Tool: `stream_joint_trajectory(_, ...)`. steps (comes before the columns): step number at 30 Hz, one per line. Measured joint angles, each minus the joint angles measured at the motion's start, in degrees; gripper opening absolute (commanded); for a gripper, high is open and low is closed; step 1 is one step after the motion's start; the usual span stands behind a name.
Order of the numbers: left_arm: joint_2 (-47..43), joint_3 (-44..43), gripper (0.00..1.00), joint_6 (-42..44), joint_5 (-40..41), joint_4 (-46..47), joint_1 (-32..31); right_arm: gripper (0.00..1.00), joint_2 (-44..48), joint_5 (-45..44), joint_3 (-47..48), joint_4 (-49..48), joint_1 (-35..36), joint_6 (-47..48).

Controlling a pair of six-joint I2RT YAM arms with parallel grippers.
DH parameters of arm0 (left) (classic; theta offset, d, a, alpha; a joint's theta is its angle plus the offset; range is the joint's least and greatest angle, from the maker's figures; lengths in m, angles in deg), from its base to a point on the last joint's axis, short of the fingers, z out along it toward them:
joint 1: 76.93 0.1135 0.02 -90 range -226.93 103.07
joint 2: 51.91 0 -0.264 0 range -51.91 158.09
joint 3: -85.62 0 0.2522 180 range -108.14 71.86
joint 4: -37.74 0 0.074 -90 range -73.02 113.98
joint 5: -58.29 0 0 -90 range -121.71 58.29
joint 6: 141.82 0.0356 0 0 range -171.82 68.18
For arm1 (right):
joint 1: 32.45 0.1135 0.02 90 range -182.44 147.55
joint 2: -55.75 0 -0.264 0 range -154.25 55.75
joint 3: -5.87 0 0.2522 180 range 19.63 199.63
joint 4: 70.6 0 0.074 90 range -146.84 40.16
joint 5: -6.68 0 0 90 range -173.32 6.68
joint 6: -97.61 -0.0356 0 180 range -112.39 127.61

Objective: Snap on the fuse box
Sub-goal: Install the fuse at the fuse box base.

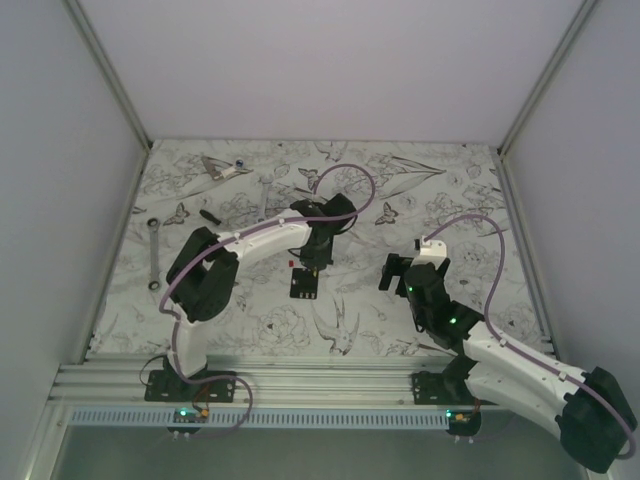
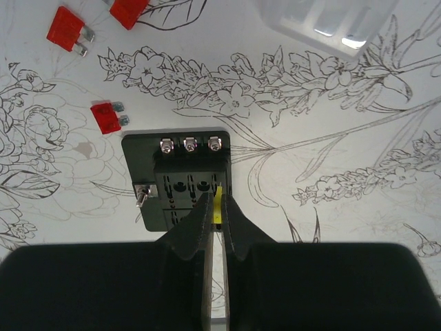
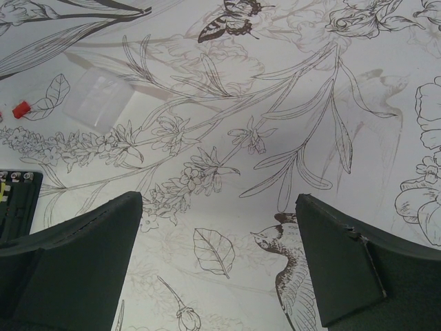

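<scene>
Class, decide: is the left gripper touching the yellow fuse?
Touching. The left wrist view shows the left gripper pinching the yellow fuse between its fingertips, over the fuse box.

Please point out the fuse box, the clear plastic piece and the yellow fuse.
fuse box (image 2: 176, 196): left wrist view, black slotted top.
clear plastic piece (image 2: 322, 21): left wrist view, ribbed middle.
yellow fuse (image 2: 218, 203): left wrist view, visible strip.

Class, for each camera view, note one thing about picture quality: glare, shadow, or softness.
Top external: even, diffuse light, but the fuse box is small and soft. Left wrist: sharp on the yellow fuse in the shut left gripper; two glare spots on the clear cover. Right wrist: faint soft-edged shadows on the cloth; the open right gripper is near-black, detail lost.
</scene>
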Motion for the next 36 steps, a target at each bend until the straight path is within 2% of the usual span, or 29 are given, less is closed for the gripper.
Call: stream_joint_trajectory(36, 1.0, -0.4, 0.0, -4.7, 2.6, -0.2, 0.3, 1.0, -0.3, 0.0, 0.0, 0.0, 0.0, -0.2)
